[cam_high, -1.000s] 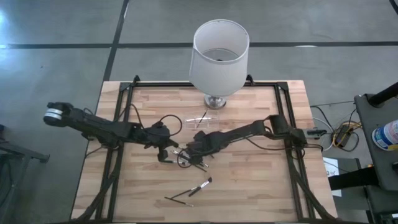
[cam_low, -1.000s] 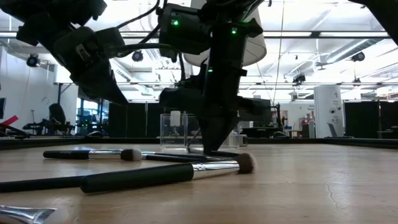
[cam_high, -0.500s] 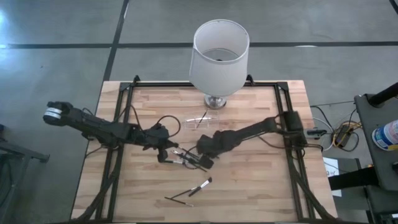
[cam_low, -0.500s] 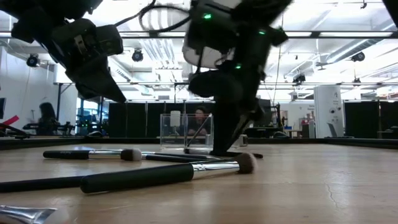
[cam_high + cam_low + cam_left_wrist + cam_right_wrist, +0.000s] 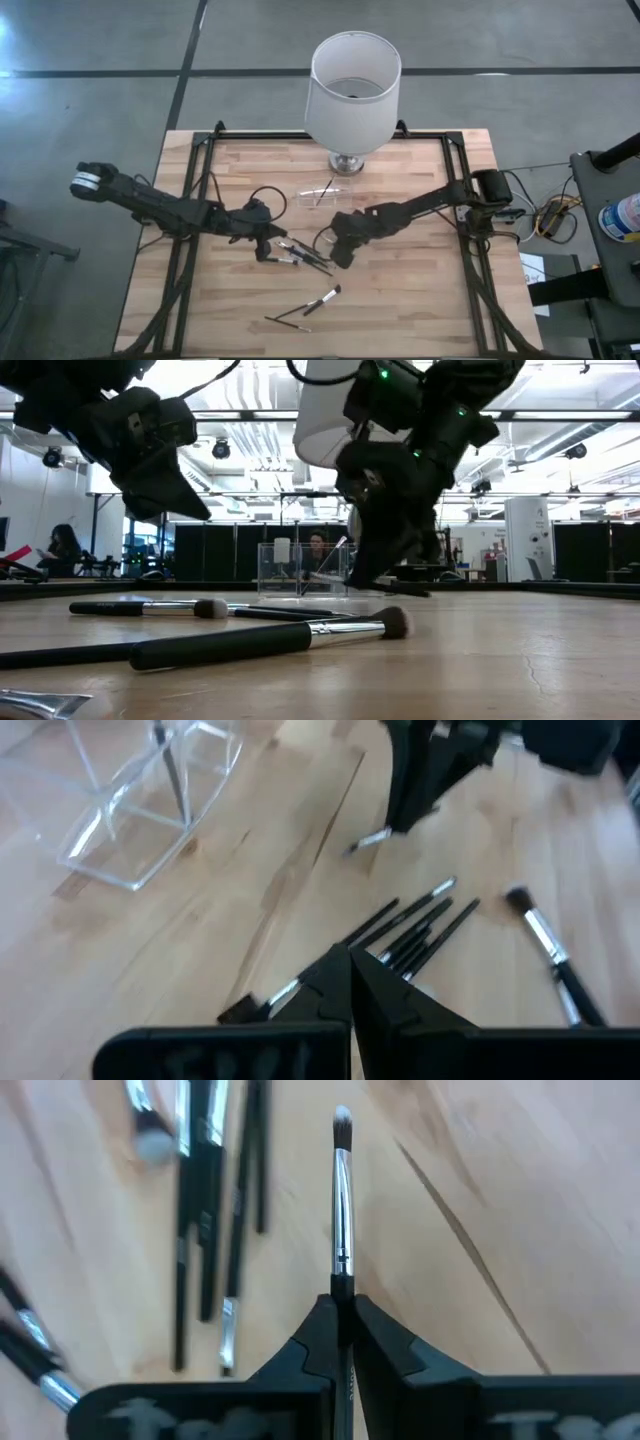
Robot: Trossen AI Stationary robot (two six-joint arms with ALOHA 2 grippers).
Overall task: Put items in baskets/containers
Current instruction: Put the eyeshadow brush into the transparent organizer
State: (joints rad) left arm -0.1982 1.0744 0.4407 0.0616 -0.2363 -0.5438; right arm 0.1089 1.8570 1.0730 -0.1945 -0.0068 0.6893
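Observation:
My right gripper (image 5: 340, 256) (image 5: 341, 1308) hangs just above the table's middle, right of a cluster of thin dark brushes (image 5: 300, 256) (image 5: 205, 1200), and is shut on one small brush (image 5: 342, 1200). My left gripper (image 5: 266, 250) (image 5: 350, 958) is shut and hovers over the left end of that cluster (image 5: 420, 925), touching nothing. The clear holder (image 5: 325, 194) (image 5: 130, 815) (image 5: 300, 568) stands farther back near the lamp's foot, with one brush (image 5: 175, 770) leaning inside it. Two more brushes (image 5: 322, 299) (image 5: 285, 320) lie nearer the near edge. My right gripper pinches the small brush between its two fingers on the dark handle (image 5: 342, 1285), just behind the metal ferrule. The fingers come from above, slanting down. The ferrule and pale tip (image 5: 342, 1120) stick out past the fingertips. The brush is lifted clear and lies roughly level (image 5: 405, 589).
A large white lampshade on a metal base (image 5: 352, 90) stands at the far middle, close behind the holder. In the low view, big brushes (image 5: 270, 640) (image 5: 150, 607) lie in front. Bare wood (image 5: 420, 290) lies on the table's right half. People show in the room beyond.
My right gripper has risen from the brush cluster, tipping as it went. It has carried one small brush up off the wood. The other brushes stayed where they were. My left gripper has hardly moved.

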